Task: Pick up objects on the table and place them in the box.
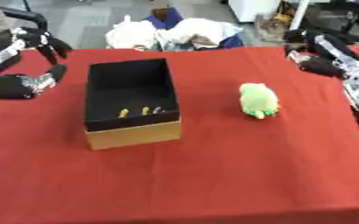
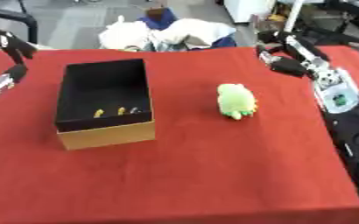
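Observation:
An open box with a black inside and a tan front wall stands left of centre on the red tablecloth. A few small yellow bits lie at its near inner wall. A green plush toy lies on the cloth to the box's right, apart from it. My left hand hovers high to the left of the box, fingers relaxed in an arc and holding nothing. My right hand sits at the table's far right, well higher than the toy, fingers spread and empty.
The red table is bare in front of the box and the toy. Behind its far edge lies a heap of white and blue cloth. My right arm runs along the table's right side.

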Controlling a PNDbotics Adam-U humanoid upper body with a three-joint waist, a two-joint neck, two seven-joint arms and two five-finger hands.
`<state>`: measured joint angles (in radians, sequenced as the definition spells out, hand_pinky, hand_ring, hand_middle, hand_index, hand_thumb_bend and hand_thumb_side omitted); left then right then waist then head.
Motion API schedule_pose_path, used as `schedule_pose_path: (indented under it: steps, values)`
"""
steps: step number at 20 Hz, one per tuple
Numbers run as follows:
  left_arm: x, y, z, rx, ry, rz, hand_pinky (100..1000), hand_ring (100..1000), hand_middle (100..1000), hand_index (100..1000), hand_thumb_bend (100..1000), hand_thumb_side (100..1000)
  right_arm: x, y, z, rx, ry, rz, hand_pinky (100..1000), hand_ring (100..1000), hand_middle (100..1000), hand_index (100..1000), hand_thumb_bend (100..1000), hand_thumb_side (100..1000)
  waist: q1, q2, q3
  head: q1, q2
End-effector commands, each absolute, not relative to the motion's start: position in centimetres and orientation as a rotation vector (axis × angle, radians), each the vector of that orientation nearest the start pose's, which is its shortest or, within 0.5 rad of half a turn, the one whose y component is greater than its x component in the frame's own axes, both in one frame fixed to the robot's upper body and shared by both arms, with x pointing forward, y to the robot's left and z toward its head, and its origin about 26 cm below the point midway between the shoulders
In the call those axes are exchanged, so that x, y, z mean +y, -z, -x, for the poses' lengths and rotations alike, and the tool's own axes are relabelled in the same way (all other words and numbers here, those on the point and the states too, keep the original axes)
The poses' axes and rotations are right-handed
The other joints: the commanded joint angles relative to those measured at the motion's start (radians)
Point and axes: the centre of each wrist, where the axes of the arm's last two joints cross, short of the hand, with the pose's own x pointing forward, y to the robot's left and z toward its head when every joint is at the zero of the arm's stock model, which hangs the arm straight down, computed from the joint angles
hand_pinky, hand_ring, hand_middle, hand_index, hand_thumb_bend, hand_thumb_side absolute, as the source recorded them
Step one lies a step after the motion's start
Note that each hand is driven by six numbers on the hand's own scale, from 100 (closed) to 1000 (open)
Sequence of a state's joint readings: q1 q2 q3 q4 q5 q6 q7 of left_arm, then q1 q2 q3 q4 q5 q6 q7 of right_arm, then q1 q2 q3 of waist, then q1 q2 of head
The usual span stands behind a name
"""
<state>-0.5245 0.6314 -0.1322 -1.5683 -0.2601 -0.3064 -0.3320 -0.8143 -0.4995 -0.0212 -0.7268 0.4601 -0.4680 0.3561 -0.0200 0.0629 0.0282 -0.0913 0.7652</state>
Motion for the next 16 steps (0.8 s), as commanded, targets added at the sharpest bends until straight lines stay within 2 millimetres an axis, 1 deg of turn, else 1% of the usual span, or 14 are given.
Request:
schedule_pose_path:
  steps: [1, 2, 4, 9, 12, 14, 16]
  values:
    - [31.8, -21.4, -36.4, -2.059, 1.193, -0.449, 643, 539, 591, 787, 109, 757, -38.3, -12.0, -46.3, -1.525, -1.259, 0.532, 835, 942, 883, 915, 226, 590, 0.003, -0.015, 0.003, -0.009, 0.005]
    - [31.9, -21.1, -36.2, -2.060, 1.162, -0.444, 642, 539, 591, 786, 107, 759, -38.1, -11.6, -46.4, -1.500, -1.285, 0.548, 836, 942, 883, 916, 230, 590, 0.003, -0.015, 0.005, -0.010, 0.005]
    - [32.2, -20.6, -35.8, -2.053, 1.119, -0.437, 641, 536, 588, 786, 100, 779, -37.8, -10.9, -46.5, -1.455, -1.330, 0.569, 838, 943, 889, 918, 269, 601, 0.003, -0.016, 0.008, -0.012, 0.005]
    - [32.7, -20.0, -35.2, -2.049, 1.053, -0.437, 638, 532, 583, 783, 100, 791, -37.3, -9.6, -46.6, -1.368, -1.420, 0.632, 841, 943, 904, 925, 356, 614, 0.002, -0.018, 0.014, -0.014, 0.005]
    - [32.9, -19.7, -35.0, -2.039, 1.039, -0.438, 638, 532, 582, 782, 100, 806, -37.0, -8.8, -46.5, -1.334, -1.464, 0.653, 834, 931, 900, 924, 356, 633, 0.003, -0.019, 0.016, -0.015, 0.005]
    - [33.0, -19.5, -34.9, -2.036, 1.026, -0.439, 637, 531, 581, 782, 100, 814, -36.8, -8.6, -46.5, -1.317, -1.493, 0.656, 825, 911, 886, 915, 374, 638, 0.003, -0.019, 0.017, -0.014, 0.005]
    - [33.1, -19.3, -34.8, -2.033, 1.016, -0.438, 637, 530, 580, 782, 100, 824, -36.7, -8.4, -46.5, -1.305, -1.521, 0.657, 809, 872, 836, 881, 377, 631, 0.003, -0.018, 0.016, -0.014, 0.005]
